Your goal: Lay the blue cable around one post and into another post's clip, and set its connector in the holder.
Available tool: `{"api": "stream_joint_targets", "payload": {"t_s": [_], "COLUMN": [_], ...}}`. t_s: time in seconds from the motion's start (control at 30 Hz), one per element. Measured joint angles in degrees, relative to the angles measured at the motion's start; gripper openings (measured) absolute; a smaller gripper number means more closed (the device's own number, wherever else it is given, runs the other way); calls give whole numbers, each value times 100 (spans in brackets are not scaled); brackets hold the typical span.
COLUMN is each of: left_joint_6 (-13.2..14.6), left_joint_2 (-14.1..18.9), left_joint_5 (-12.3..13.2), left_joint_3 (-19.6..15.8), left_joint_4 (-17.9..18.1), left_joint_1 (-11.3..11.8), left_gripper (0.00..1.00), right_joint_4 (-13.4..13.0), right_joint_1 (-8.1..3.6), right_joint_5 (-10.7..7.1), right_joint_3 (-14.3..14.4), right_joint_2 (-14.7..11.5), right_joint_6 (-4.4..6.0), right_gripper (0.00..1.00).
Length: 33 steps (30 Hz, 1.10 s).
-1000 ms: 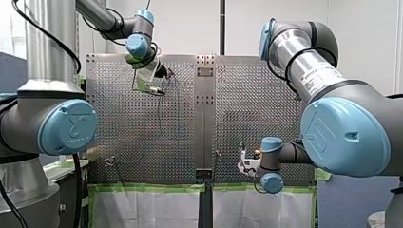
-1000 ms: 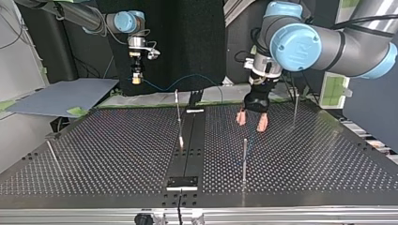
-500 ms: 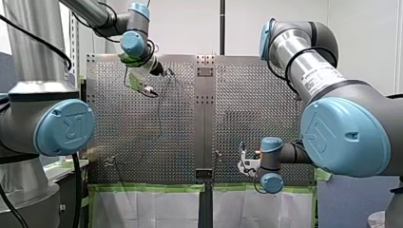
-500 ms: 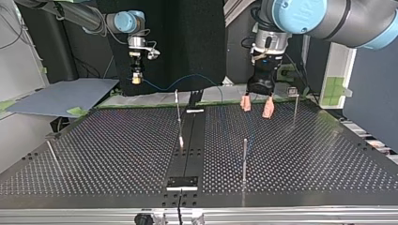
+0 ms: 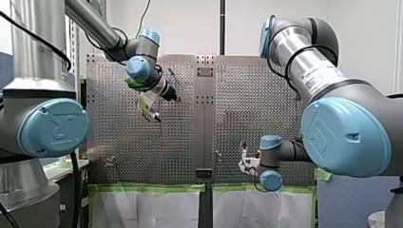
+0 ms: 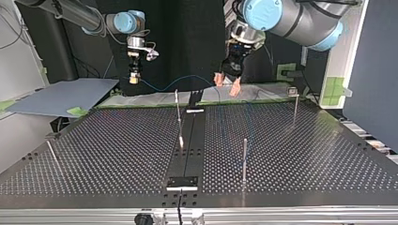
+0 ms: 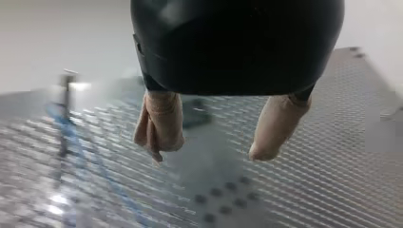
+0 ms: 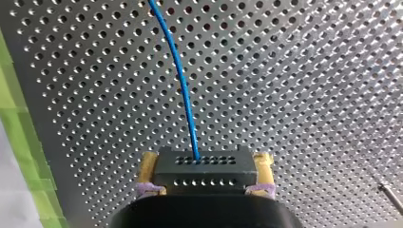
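While my right gripper (image 6: 134,78), at the top view's left, clamps the black connector (image 8: 204,171) off the table (image 6: 300,154), the blue cable (image 8: 183,90) trails rightward toward my left gripper (image 6: 226,86), pads spread wide, holding nothing.

Silver-grey tubular arms (image 5: 306,64), pale-blue joint caps (image 5: 349,137), black cables (image 5: 76,190); black left gripper (image 7: 207,152), beige-padded fingers (image 7: 161,118).

A robotics lab or test cell: my left arm (image 5: 52,128) and my right arm (image 5: 344,135), heavy grey with blue caps, flank a perforated metal table (image 6: 305,154) studded with thin steel posts (image 6: 244,159), edged in green tape (image 5: 142,188), backed by a black curtain (image 6: 187,42) and bare white walls (image 5: 190,23)
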Motion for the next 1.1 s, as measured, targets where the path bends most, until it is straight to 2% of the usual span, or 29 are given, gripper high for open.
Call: {"api": "stream_joint_targets", "payload": {"t_s": [0.13,0.53,0.8,0.93,1.1], "left_joint_6": [234,902,1310,1517,1794], "left_joint_2": [-234,-902,-1310,-1518,-1794], "left_joint_5": [-136,-784,-1192,-1399,-1676], "left_joint_3": [-234,-902,-1310,-1517,-1791], "left_joint_4": [232,902,1308,1516,1794], "left_joint_1": [-234,-902,-1311,-1518,-1794], "left_gripper": [100,100,100,100,100], "right_joint_4": [44,63,239,330,314], "right_joint_1": [17,21,34,82,173], "right_joint_5": [5,-97,-91,-59,18], "right_joint_3": [-2,-7,-5,7,116], "right_joint_2": [-78,-103,-104,-104,-110], "right_joint_6": [-1,0,-5,-41,-68], "right_gripper": [12,12,12,12,12]}}
